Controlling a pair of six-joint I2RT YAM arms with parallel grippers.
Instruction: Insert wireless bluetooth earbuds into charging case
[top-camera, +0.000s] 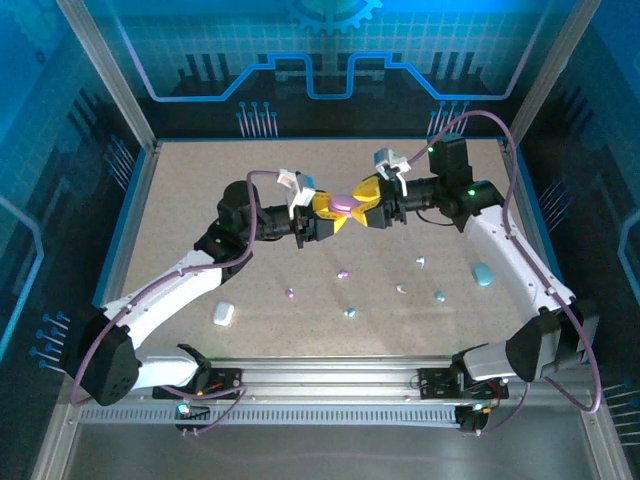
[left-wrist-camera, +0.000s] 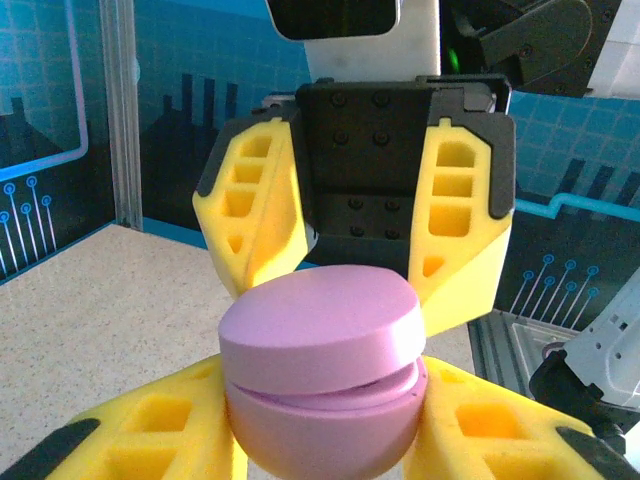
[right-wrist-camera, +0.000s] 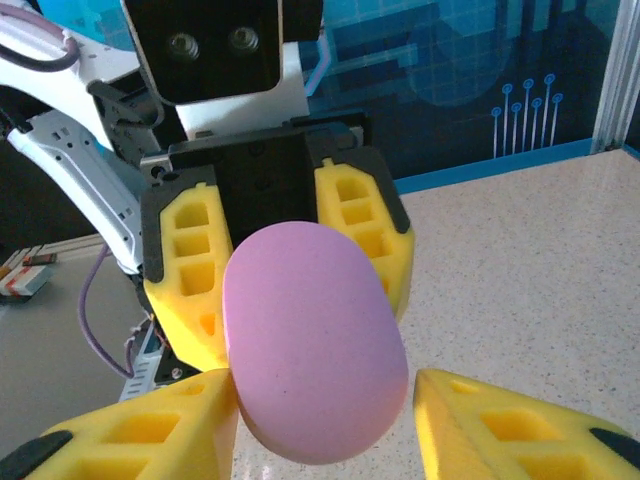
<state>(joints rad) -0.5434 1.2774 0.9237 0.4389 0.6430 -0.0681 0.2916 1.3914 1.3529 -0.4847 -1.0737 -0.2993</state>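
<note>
The left gripper (left-wrist-camera: 320, 425) pinches the purple charging case (left-wrist-camera: 320, 335) by its base, and the right gripper (right-wrist-camera: 325, 420) faces it straight ahead, jaws spread either side of it

No legible txt (labels incl.)

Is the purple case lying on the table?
No, the left hand holds the case up above the table.
</note>
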